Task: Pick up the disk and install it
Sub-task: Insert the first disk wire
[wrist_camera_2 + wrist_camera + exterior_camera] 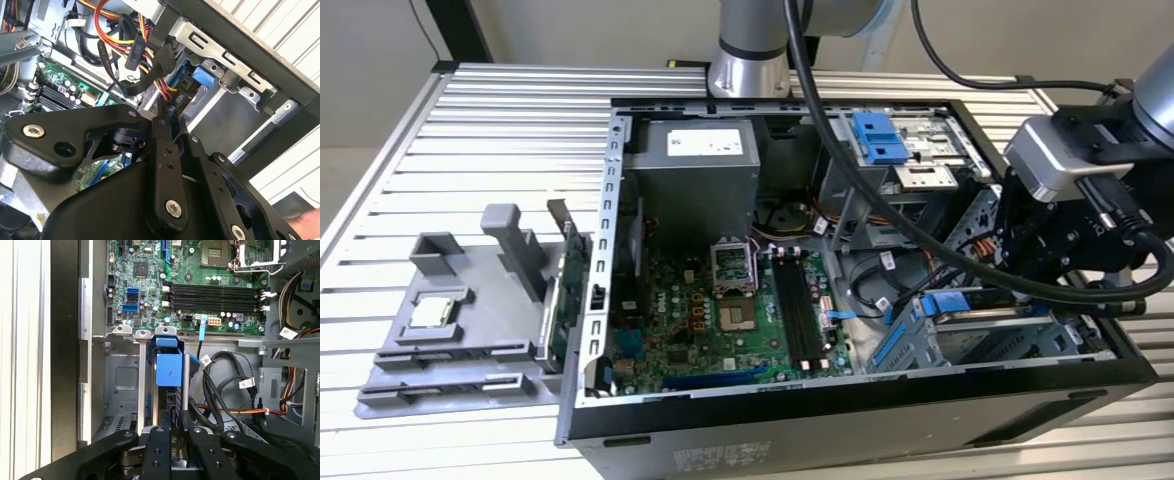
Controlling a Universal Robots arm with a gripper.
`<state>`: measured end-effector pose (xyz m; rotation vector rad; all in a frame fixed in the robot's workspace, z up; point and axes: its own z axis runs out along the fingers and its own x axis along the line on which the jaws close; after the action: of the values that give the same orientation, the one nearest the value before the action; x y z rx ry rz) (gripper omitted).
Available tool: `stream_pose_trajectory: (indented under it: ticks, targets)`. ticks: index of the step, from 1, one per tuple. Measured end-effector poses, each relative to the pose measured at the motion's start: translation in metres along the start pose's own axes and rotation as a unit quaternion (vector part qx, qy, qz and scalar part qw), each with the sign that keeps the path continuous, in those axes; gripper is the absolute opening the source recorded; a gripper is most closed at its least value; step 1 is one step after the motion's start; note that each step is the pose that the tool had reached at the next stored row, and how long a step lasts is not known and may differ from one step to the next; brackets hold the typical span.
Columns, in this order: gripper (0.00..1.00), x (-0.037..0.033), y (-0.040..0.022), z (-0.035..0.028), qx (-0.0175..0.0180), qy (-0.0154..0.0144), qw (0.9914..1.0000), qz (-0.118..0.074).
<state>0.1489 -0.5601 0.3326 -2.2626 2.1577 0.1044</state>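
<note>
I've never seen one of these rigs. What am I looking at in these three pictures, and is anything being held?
It is a robot arm working in an open computer case on a slatted metal table. One camera looks on from outside; two ride at the arm's wrist. Its gripper is at the disk, which appears to stand edge-on in the drive cage. It appears to be gripping something there. A grey holder beside the case carries a small chip.
</note>
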Motion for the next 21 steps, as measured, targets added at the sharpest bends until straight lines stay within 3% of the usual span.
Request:
stream_pose_trajectory:
  ticks: [5, 13, 21]
  targets:
    - [0.0, 0.0001, -0.0021, 0.0007, -0.0043, -0.0002, 0.99999, 0.0]
    - [0.0, 0.0003, -0.0066, 0.0046, -0.0189, -0.0005, 0.99982, 0.001]
    - [0.0, 0.0004, -0.0068, 0.0052, -0.0193, -0.001, 0.99981, 0.001]
